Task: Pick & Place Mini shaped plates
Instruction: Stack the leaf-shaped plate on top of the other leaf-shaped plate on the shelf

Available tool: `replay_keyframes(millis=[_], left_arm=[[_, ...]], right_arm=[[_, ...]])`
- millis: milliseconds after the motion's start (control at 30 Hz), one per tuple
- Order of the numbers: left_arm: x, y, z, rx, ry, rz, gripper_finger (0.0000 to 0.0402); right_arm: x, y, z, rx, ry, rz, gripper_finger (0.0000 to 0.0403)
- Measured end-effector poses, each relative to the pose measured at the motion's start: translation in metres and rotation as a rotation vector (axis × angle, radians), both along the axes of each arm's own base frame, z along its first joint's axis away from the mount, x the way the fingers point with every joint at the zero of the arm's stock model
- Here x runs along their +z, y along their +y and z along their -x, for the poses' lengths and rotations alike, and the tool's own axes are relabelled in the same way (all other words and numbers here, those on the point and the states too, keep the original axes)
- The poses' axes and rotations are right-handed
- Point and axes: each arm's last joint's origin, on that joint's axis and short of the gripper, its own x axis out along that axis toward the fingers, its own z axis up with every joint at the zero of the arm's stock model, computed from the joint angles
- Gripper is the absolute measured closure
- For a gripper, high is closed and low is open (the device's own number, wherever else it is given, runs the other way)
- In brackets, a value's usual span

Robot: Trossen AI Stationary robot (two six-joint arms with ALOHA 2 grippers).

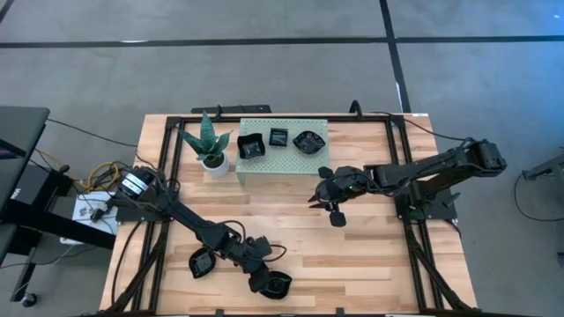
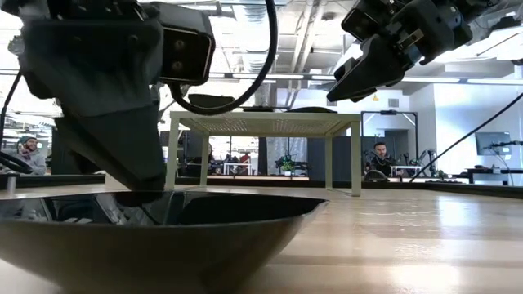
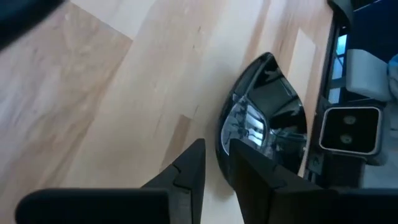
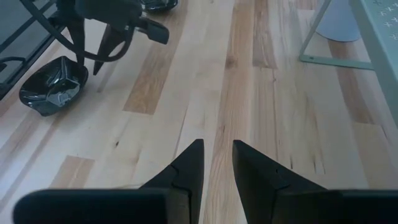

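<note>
One black mini shaped plate lies near the table's front edge, filling the low view's foreground. My left gripper is part open around its rim, not yet shut. A second plate rests flat on the wood to its left. Three more plates sit on the pale green stand at the back. My right gripper hangs over the table's middle, above the wood, open by a narrow gap with nothing between its fingers. My left gripper has the plate's rim between its two fingers, one finger inside the bowl and the other outside. The fingers slant down from the table's left. The plate's underside rests on the table.
A potted green plant stands left of the stand. A small camera block sits at the front edge just beyond the front plate. Bare wood stretches between the two grippers. People sit in the room behind the table.
</note>
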Motion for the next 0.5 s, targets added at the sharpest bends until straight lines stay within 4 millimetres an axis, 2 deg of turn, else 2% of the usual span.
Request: replay_keyframes(millis=[367,500], left_arm=[[-0.0061,-0.001,-0.0017,-0.001,-0.003,-0.005,0.0328],[-0.0044,-0.002,-0.0032,-0.026,-0.036,-0.011,0.0342]], right_arm=[[0.0001,0.0,0.0,0.0,-0.002,0.0,0.0324],[0.0002,0.0,-0.0001,0.0,-0.003,0.0,0.0324]])
